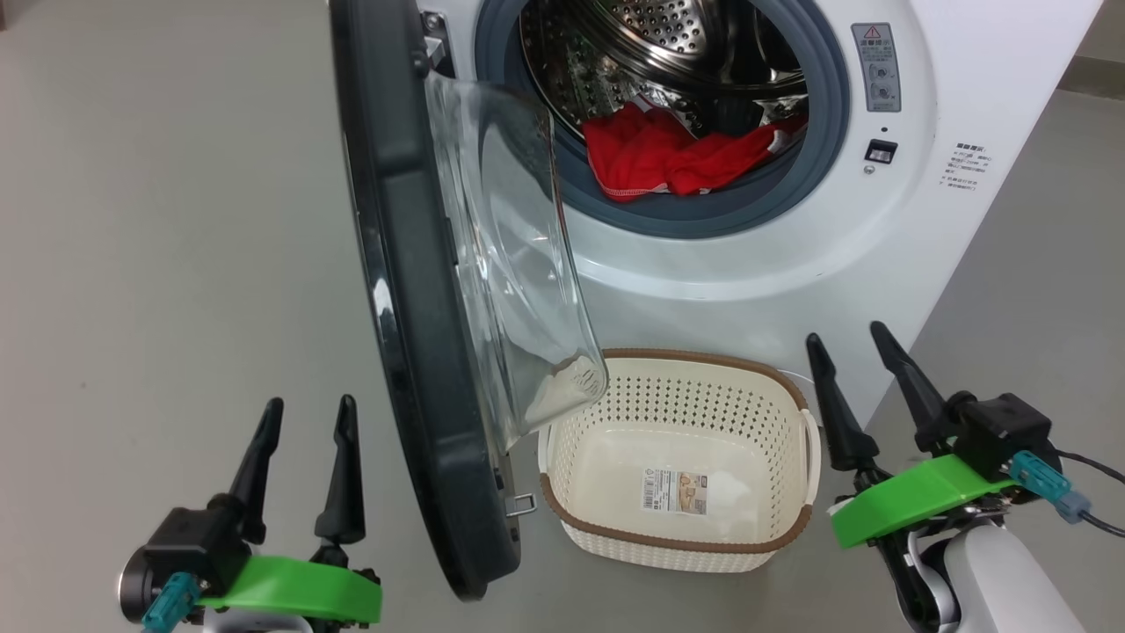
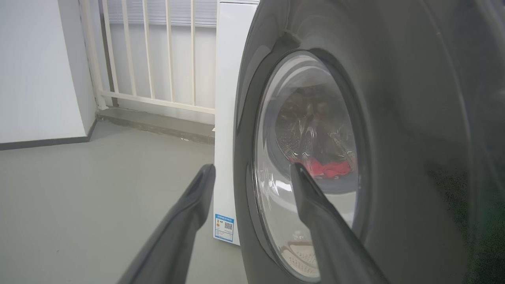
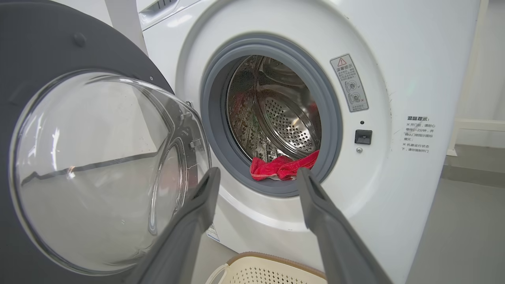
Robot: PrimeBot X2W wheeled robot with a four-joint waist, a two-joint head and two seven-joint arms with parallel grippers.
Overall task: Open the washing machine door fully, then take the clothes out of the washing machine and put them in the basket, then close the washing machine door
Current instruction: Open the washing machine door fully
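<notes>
The white washing machine point(image 1: 932, 202) point(image 3: 394, 51) stands ahead with its round door point(image 1: 413, 290) point(image 3: 79, 165) swung out towards me, edge-on in the head view. Red clothes point(image 1: 677, 154) point(image 3: 282, 167) lie at the drum's front lip on the grey ring. The cream basket point(image 1: 773, 413) point(image 3: 272, 272) sits empty on the floor below the opening. My left gripper point(image 1: 309, 409) point(image 2: 252, 169) is open, low at the left, outside the door's black rim point(image 2: 394, 98). My right gripper point(image 1: 848, 336) point(image 3: 256, 173) is open to the right of the basket, apart from everything.
Grey floor point(image 1: 158, 220) spreads to the left of the door and to the right of the machine. In the left wrist view a white railing point(image 2: 158, 59) and a white wall point(image 2: 39, 71) stand behind the machine. A cable point(image 1: 1094, 466) trails from my right wrist.
</notes>
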